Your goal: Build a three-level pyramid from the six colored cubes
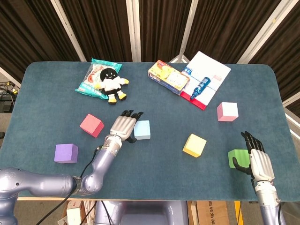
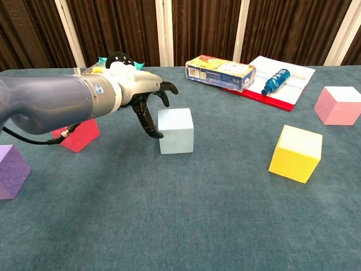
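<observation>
Light-blue cube [image 1: 142, 130] sits just beside the left hand's [image 1: 123, 127] spread, empty fingers [image 2: 151, 127].

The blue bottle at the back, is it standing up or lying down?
Lying down. The blue bottle rests on its side across the white booklet.

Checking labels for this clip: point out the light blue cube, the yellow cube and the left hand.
light blue cube [image 2: 175, 131], chest view, front face.
yellow cube [image 1: 194, 145], head view, top face.
left hand [image 1: 123, 125], head view, back of the hand.
</observation>
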